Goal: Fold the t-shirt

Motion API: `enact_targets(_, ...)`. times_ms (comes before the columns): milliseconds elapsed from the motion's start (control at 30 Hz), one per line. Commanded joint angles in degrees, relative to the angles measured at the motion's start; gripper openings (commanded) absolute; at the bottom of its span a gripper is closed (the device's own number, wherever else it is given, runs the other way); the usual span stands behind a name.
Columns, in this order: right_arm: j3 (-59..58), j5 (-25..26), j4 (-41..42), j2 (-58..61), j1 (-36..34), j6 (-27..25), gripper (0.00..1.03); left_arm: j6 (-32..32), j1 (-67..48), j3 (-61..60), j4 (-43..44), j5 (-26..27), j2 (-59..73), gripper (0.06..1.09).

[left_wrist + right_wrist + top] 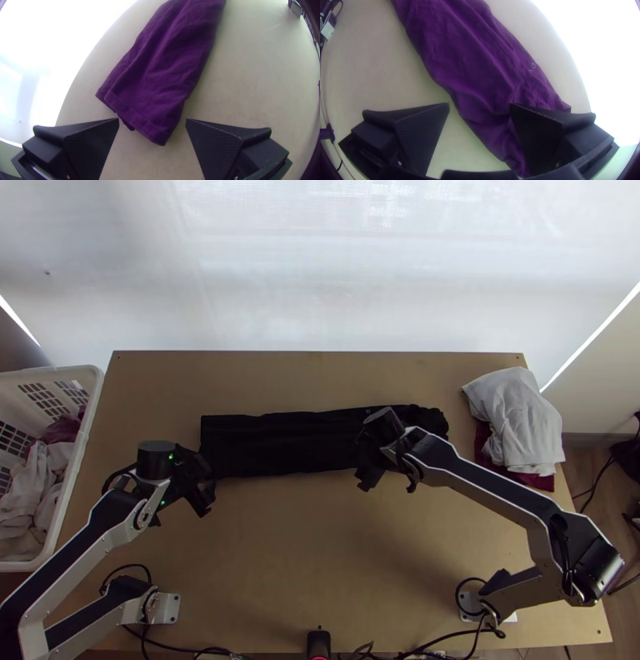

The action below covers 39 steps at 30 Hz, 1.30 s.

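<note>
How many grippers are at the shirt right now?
2. In the top view, the left gripper is by the left end of the shirt, the right gripper at its right half.

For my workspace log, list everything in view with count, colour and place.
T-shirt: one, black from above, folded strip mid-table, right end bunched
Table: one, light brown, beneath
Basket: one, white, beyond table's left edge
Basket clothes: several, pale and dark red, inside
Pale cloth: one heap, far right corner
Dark red cloth: count unclear, under that heap
Device: one, black, near edge's middle
Cables: several, black, near edge
Backdrop: white, behind table
Arms: two, silver and black, left and right
Left tool: one, black, open, by shirt's left end
Right tool: one, black, open, at shirt's right part
</note>
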Motion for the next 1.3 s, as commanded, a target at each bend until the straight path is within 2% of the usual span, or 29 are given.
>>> enact_targets(0,2.34,0.01,0.56,2.48,-3.27,0.63,0.83,3.69,-2.31,-3.81,1.25,-2.34,-3.63,1.03)
enact_targets(200,7.97,-0.34,0.56,6.87,-8.46,2.57,0.83,5.62,-6.53,-7.59,9.60,-5.59,-2.31,1.03)
enact_targets(433,9.02,-0.43,0.56,8.80,-8.72,2.57,0.83,8.35,-6.88,-9.35,16.28,-6.74,0.41,1.02)
enact_targets(567,9.46,-0.61,0.56,10.65,-9.69,2.83,0.83,12.39,-6.88,-12.07,20.50,-6.82,1.91,1.02)
enact_targets(767,10.87,-0.96,0.56,11.62,-10.39,3.01,0.83,13.18,-6.70,-12.77,22.52,-7.00,4.72,1.02)
enact_targets(1067,12.36,-1.84,0.56,12.93,-11.80,2.92,0.83,15.73,-3.45,-11.90,30.96,-7.00,11.40,1.02)
enact_targets(1267,12.10,-1.93,0.56,13.73,-12.06,3.01,0.83,16.08,-2.22,-10.58,31.75,-7.00,12.81,1.02)
